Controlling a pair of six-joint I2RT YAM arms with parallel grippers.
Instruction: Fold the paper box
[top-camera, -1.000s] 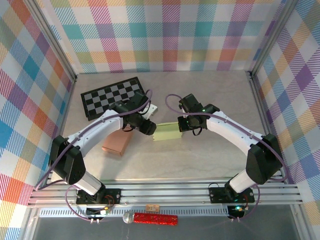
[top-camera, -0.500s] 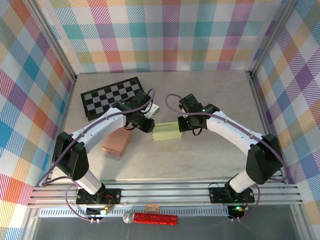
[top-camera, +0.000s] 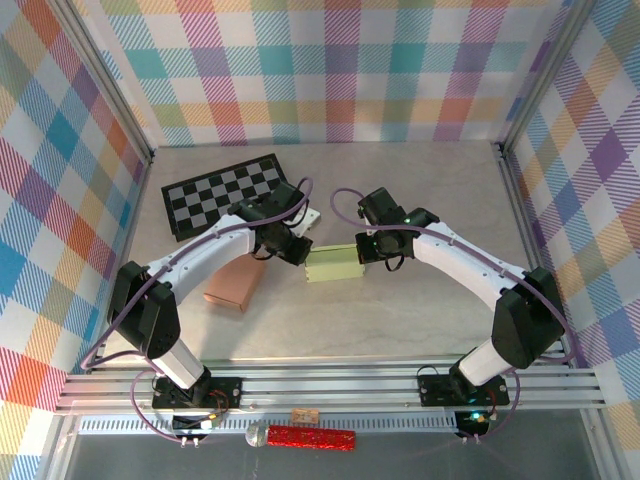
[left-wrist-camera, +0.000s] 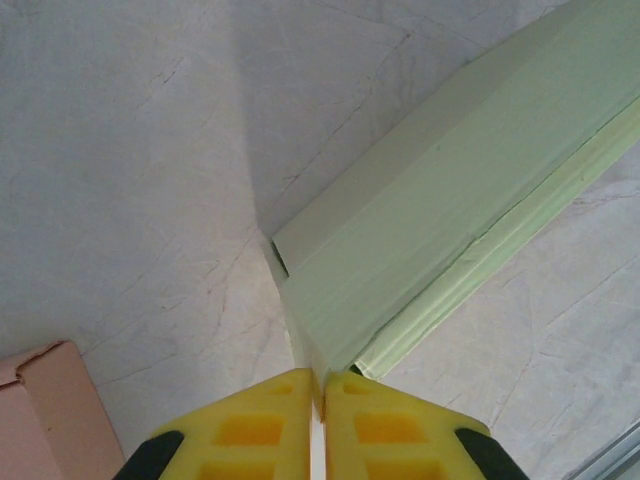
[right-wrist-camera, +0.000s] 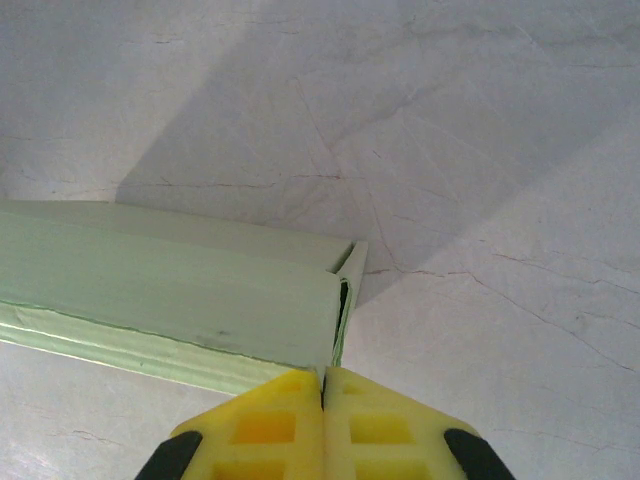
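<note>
pink box (top-camera: 232, 288): nearest, left of centre, flat on the table (top-camera: 430, 200), apart from the work. Leave alone; route left-arm moves above it.
left gripper (left-wrist-camera: 318, 376): clenched, jaws together on the bottom corner of the box's left end, paper edge nipped between them. Thin bite, so pull slow, no twist.
box (top-camera: 333, 266): pale green, mid-table, lying lengthwise between the two grippers. Sleeve looks partly flattened, long flap sticking out along the base, both ends open a crack.
right gripper (right-wrist-camera: 323, 376): clenched tight, tips right at the end wall's edge on the box's right end. Looks like a pinch on that edge; paper inside the gap hard to confirm.
step: judged as shaping the sleeve and closing the ends with both ends held. Early in the fold, nothing tucked yet.
how: use one end as anchor, move the other only along the scored crease. Match height on both sides to stop the sleeve racking. Bend on the score, never across a panel.
risk: paper slipping from the pinch or tearing at the corner; box skating on the smooth table if one side lets go.
white piece (top-camera: 308, 215): just behind the left wrist, partly hidden, identity unclear.
checkerboard (top-camera: 225, 192): far left, well apart, not involved.
</note>
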